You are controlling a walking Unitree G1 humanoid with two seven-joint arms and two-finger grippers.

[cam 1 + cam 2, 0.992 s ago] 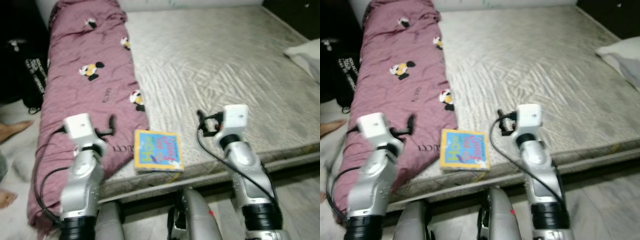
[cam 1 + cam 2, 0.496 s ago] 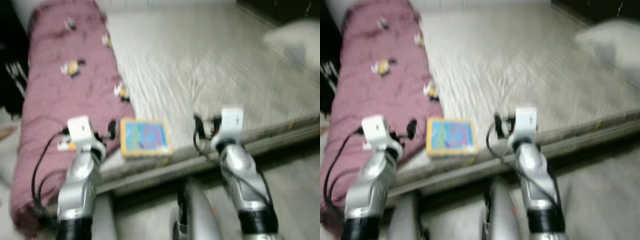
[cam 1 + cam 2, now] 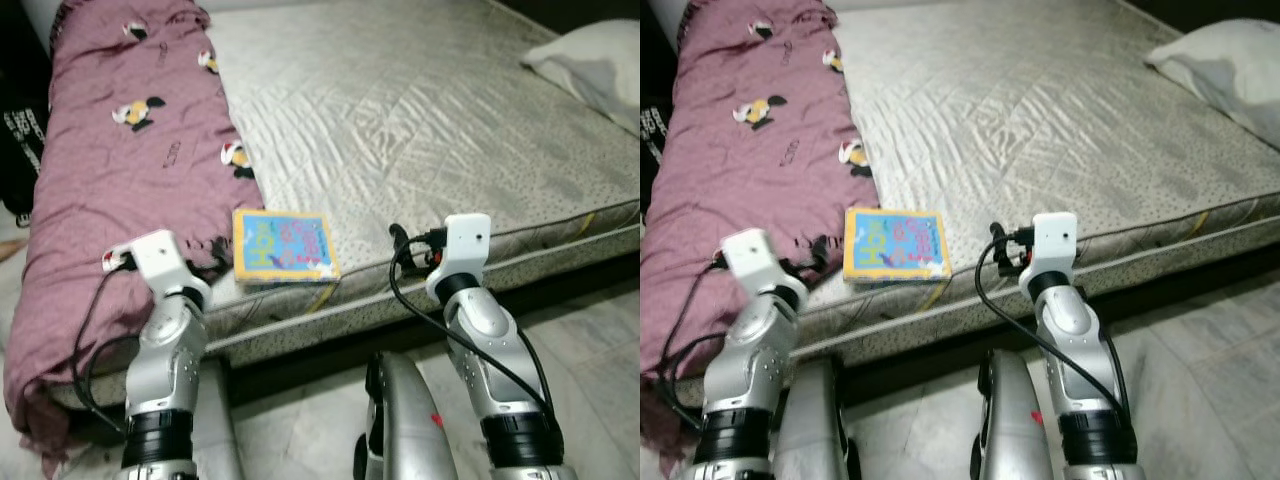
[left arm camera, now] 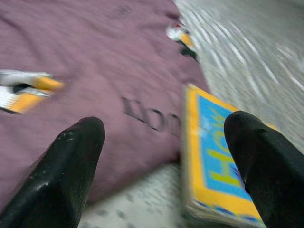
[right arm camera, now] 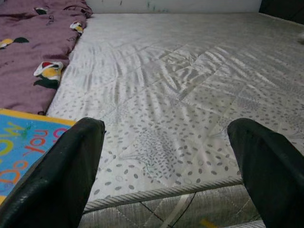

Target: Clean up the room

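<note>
At the foot of the bed: the robot stands on the pale tiled floor (image 3: 590,340), both arms raised toward the near edge of the mattress (image 3: 420,110).
Mattress: bare, grey-white and quilted, with a dotted border along its near side.
Blanket: a mauve blanket (image 3: 110,150) printed with small cartoon figures lies in a long heap down the robot's left side of the mattress and hangs over the near corner.
Book: a flat book (image 3: 282,245) with a yellow border and a blue cover lies on the mattress close to the near edge, just beside the blanket and touching its hem, between the two arms.
Pillow: a white pillow (image 3: 590,65) rests at the far right edge of the mattress, well apart from the book.
Left gripper: the left gripper (image 4: 166,156) is held low over the blanket's edge, its two black fingers (image 4: 66,171) spread wide with nothing between them; through the gap the wrist view, somewhat blurred, shows blanket and the book's yellow border.
Right gripper: the right gripper (image 5: 166,166) is level with the mattress edge, to the right of the book, its fingers (image 5: 61,171) also spread wide and empty; the wrist view looks across the bare quilting, with a corner of the book at one side.
Left of the bed: something dark (image 3: 18,120) stands beside the blanket; too shaded to tell what.
</note>
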